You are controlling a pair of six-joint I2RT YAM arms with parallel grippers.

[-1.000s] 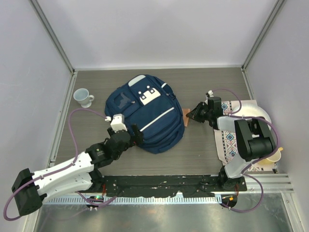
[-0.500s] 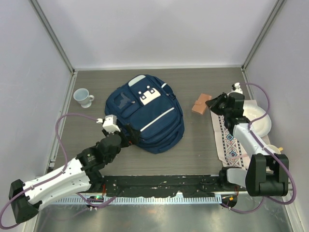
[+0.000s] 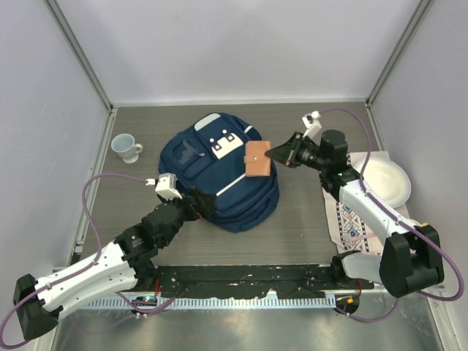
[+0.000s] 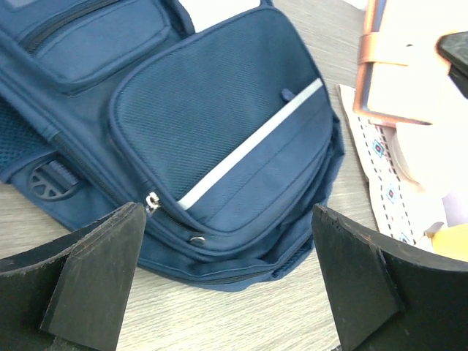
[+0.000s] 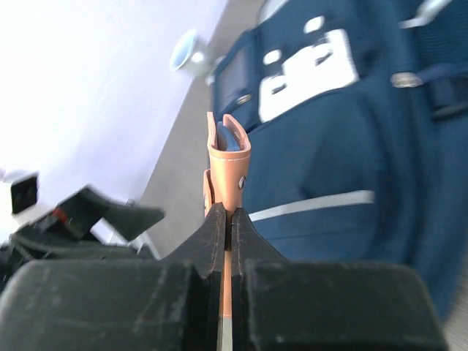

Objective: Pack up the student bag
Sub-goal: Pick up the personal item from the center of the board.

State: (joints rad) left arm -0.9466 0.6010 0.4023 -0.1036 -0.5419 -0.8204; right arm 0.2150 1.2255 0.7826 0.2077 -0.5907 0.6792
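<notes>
**Student bag** (image 3: 219, 172): navy blue fabric backpack with thin white stripes. It lies flat on the table (image 3: 307, 227) about mid-width, front face up. The white patch with two buckle marks is toward the far end, and the large striped front pocket is toward the near end. The pocket zips look closed in the left wrist view.

**Right gripper** (image 3: 272, 154): jaws pressed fully together on the right edge of a tan leather wallet (image 3: 257, 159). The wallet is held in the air over the right side of the bag, level with the white patch. The right wrist view shows it edge-on and upright, with a strap wrapped over its top.

**Left gripper** (image 4: 230, 285): jaws spread as wide as they go, with nothing between them. It is raised above the table at the bag's near-left edge and faces the striped front pocket. Whether the fingers touch the fabric cannot be told.

**Mug** (image 3: 127, 147): white, upright, at the far left of the table, well apart from the bag.

**Patterned cloth** (image 3: 349, 212): spread along the right side of the table.

**Bowl** (image 3: 386, 181): white, resting on the cloth's far end.
</notes>
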